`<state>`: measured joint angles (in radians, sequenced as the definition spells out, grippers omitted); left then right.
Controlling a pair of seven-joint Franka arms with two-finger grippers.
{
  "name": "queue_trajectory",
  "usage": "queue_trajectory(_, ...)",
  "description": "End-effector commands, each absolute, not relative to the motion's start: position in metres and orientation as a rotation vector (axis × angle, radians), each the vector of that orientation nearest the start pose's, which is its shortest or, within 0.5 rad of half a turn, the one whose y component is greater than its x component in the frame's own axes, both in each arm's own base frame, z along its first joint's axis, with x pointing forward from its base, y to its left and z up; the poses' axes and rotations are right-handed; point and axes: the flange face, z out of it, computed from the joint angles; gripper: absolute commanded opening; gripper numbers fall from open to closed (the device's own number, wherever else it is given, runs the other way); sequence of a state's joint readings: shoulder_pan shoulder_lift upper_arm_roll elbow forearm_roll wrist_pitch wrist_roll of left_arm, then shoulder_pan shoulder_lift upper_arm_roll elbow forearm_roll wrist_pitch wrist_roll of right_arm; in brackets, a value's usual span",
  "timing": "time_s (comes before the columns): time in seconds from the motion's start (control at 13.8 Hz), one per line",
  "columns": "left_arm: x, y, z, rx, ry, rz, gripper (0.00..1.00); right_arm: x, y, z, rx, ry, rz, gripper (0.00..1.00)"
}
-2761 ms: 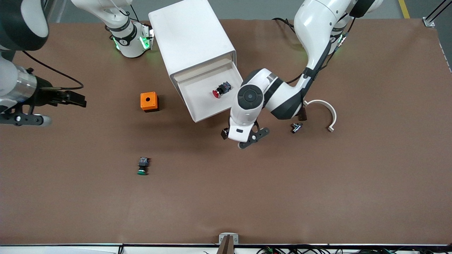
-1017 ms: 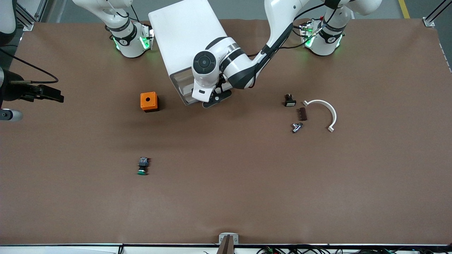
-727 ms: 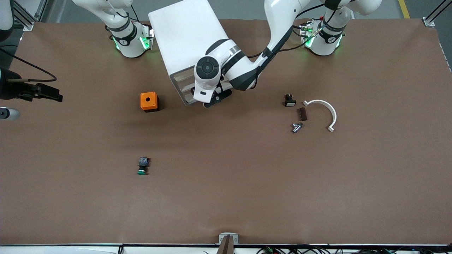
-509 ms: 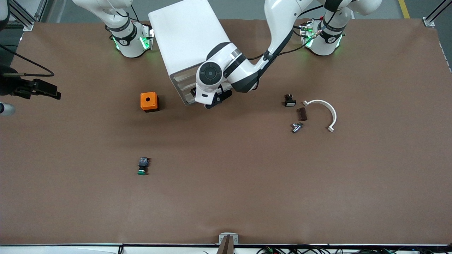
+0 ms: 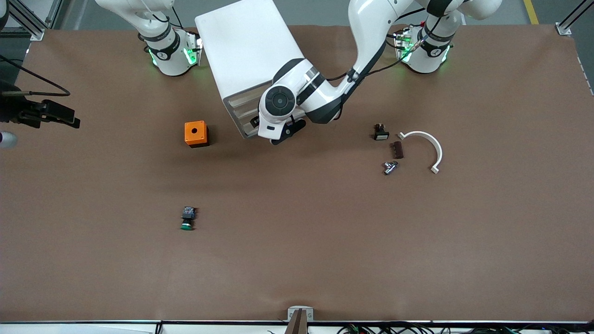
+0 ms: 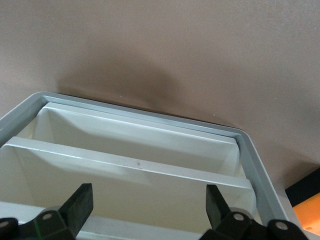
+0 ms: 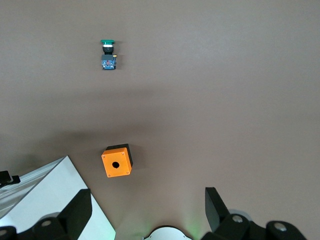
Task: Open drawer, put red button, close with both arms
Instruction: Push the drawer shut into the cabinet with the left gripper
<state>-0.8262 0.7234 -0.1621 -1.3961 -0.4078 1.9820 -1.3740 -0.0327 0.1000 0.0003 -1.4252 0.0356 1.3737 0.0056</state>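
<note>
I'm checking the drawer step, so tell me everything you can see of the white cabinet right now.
The white cabinet is a tall boxy unit of smooth white plastic with rounded edges, standing skewed on the brown table between the two arm bases. Its front shows stacked shallow drawers with beige strips, all pushed in. The left gripper, fingers open, is at that front; contact cannot be made out. The orange box sits apart, toward the right arm's end.

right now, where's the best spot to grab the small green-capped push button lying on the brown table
Grip the green-capped push button across its black-and-blue body, from straight above. It lies on its side with open table around it, and the body's flat flanks suit the fingers better than the round cap.
</note>
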Motion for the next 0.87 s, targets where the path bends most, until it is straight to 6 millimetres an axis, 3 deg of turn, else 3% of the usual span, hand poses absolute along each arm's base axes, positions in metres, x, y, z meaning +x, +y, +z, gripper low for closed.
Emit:
queue_trajectory(0.0, 0.398, -0.599, 0.285, -2.961, -0.977, 0.846, 0.99, 0.557, -0.019, 0.627, -3.084, 0.080, 0.241, 1.00)
queue_trajectory(0.51, 0.407, -0.593, 0.283, -2.948, -1.015, 0.871, 0.99, 0.542, -0.019, 0.644, -3.053, 0.087, 0.190, 1.00)
queue_trajectory(0.73, 0.446, -0.567, 0.302, -2.982, -1.057, 0.768, 0.99, 0.525, -0.016, 0.645, -3.056, 0.093, 0.076, 1.00)
queue_trajectory(0.8, 0.457, -0.558, 0.320, -3.004, -1.068, 0.719, 0.99, 0.519, -0.016, 0.646, -3.058, 0.096, 0.043, 1.00)
